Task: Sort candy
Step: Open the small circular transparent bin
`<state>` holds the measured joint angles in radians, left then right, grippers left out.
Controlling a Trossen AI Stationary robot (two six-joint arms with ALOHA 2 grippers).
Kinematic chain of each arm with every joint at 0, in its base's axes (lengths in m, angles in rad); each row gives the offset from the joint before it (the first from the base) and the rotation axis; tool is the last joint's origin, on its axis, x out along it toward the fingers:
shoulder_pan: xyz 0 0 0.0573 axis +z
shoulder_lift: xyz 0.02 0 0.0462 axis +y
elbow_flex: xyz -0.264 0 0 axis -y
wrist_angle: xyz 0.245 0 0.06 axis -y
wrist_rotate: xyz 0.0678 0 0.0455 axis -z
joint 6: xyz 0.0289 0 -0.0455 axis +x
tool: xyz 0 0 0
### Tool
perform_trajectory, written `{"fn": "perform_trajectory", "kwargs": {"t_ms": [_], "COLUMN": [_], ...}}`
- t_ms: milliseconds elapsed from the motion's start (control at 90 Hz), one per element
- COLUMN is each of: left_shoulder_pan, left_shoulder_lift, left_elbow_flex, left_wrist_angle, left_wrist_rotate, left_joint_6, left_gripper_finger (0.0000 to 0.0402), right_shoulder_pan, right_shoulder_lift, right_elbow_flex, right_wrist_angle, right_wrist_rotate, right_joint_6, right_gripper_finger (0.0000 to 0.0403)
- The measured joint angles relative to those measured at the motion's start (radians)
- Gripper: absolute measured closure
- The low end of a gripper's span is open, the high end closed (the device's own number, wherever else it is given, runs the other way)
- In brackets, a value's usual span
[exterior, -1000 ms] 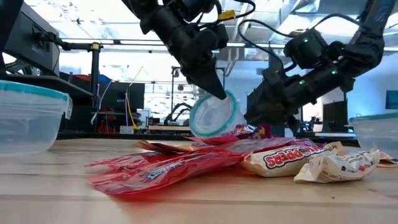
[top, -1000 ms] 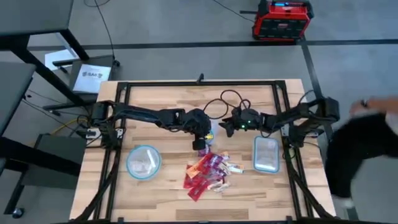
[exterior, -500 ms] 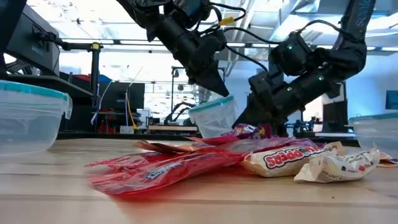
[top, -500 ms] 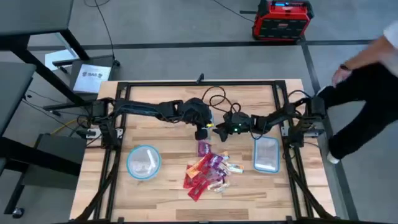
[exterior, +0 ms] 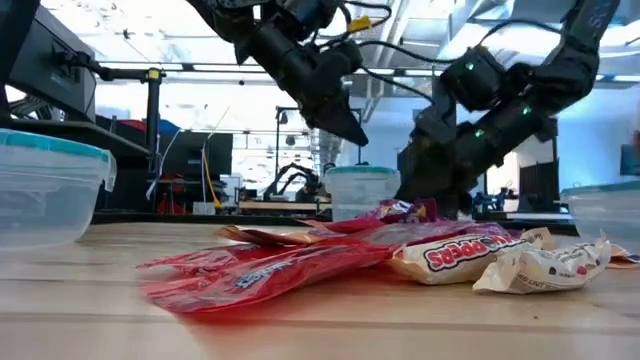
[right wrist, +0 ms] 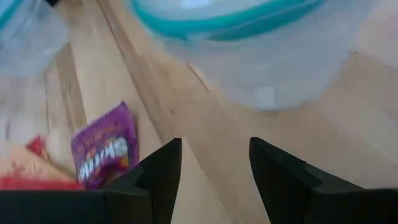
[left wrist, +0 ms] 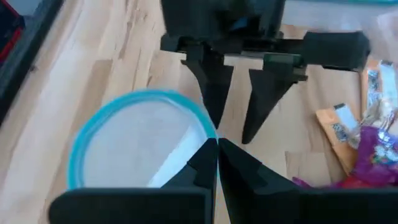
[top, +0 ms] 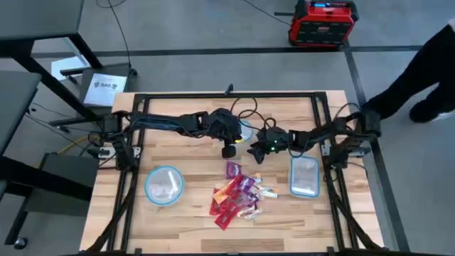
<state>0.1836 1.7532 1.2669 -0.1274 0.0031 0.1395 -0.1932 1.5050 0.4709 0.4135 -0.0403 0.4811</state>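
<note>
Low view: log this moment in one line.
left pincer shut, above small bowl | right pincer open, beside small bowl | candy piled, unsorted

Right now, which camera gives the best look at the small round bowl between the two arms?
The left wrist view: the small round bowl sits left of centre, most of its bluish rim seen. The low view shows it upright behind the candy; the right wrist view only part; the high view hides most of it under the arms.
</note>
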Motion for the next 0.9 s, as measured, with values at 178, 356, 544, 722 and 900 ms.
{"fn": "perform_trajectory", "kwargs": {"t_ms": [178,356,544,722,900], "left_shoulder_pan": [-0.046,-0.072,-0.040,0.020,0.072], "left_shoulder_lift": [-0.094,-0.123,-0.123,-0.079,0.042], "left_elbow_flex": [0.000,-0.080,-0.183,-0.187,-0.188], "left_wrist_angle": [-0.185,-0.173,0.172,0.417,0.500], "left_wrist_rotate": [-0.112,-0.145,-0.135,0.028,0.127], "left_joint_6": [-0.051,-0.085,-0.102,-0.124,-0.169], "left_gripper_finger": [0.0402,0.0402,0.0402,0.0402,0.0402], "right_shoulder_pan": [-0.004,-0.086,-0.171,-0.171,-0.167], "right_shoulder_lift": [-0.228,-0.310,-0.259,-0.240,-0.242], "right_elbow_flex": [0.000,0.000,0.001,-0.002,-0.026], "right_wrist_angle": [-0.178,-0.143,-0.020,-0.053,-0.058], "right_wrist_rotate": [0.011,0.148,0.017,0.015,0.027], "right_joint_6": [-0.092,-0.150,-0.151,-0.170,-0.177], "right_gripper_finger": [0.0228,0.0228,0.0228,0.0228,0.0228]}}
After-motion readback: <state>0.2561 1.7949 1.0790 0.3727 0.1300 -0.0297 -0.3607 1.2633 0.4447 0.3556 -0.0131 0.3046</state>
